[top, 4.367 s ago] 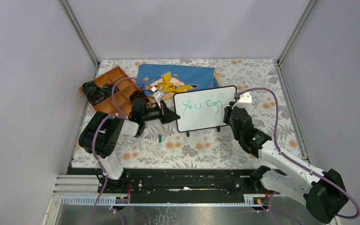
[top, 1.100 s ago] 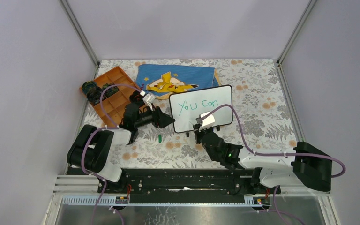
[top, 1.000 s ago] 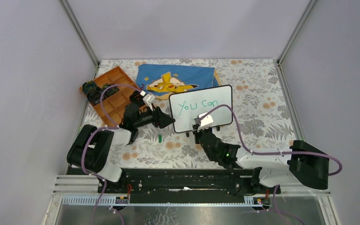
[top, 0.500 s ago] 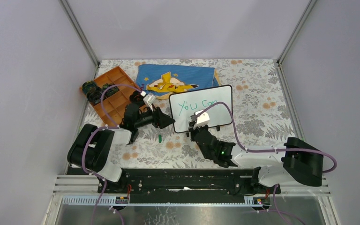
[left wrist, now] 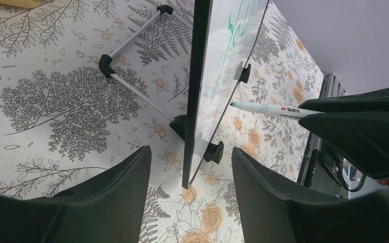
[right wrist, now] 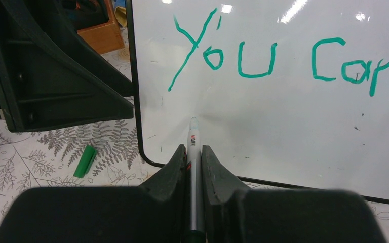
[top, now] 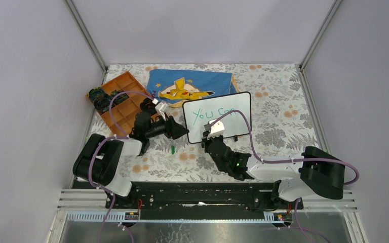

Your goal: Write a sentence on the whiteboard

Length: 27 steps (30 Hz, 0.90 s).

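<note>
Floral tablecloth [top: 283,126] carries the upright whiteboard [top: 218,123]; its sentence [right wrist: 283,58] reads "You Can" in green, unchanged. Since the earliest frame the right gripper [right wrist: 192,152] has swung from the whiteboard's right edge to its lower-left front. It pinches a marker [right wrist: 193,147] printed "M&G", tip at the whiteboard. The left gripper [left wrist: 190,152] stands spread beside the whiteboard's left edge.

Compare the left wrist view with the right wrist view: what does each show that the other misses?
Left wrist only: the whiteboard seen edge-on, with its rear support legs. Right wrist only: the readable green words "You Can" and a green cap on the table. Both: the marker held in the right gripper, tip pointing at the board.
</note>
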Tool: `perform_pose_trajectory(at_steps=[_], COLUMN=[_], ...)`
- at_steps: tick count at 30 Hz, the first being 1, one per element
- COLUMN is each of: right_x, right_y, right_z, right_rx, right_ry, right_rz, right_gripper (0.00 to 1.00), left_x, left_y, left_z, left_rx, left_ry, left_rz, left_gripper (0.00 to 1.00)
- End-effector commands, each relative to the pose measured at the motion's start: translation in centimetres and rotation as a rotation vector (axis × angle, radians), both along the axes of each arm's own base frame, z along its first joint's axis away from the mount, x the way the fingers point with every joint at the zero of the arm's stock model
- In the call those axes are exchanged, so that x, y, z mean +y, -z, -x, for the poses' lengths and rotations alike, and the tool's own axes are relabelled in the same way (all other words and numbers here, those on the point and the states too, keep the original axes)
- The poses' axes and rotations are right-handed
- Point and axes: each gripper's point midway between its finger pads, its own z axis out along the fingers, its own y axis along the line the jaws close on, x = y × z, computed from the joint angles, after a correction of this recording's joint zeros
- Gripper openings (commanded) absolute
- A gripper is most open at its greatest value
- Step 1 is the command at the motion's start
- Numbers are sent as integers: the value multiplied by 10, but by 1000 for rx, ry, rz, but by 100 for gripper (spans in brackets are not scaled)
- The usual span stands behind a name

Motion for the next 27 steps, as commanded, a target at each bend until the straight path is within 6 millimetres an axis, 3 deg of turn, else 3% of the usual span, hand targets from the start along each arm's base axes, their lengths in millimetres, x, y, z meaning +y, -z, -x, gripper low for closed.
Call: perform_pose_trajectory(at_steps=[1,27], right_x=[11,7], right_y=[-26,-19], right_z=[-7,-13], right_rx=[-37,-3], right_ry=[39,58], right_rz=[-100,-122], right_gripper=[0,0], left_x=[-3,-7], left_y=[-12,-7], left_z=[-6,-4], left_rx=[-68,-62], left_ry=[10,28], left_rz=[-9,-39], left_gripper=[66,65])
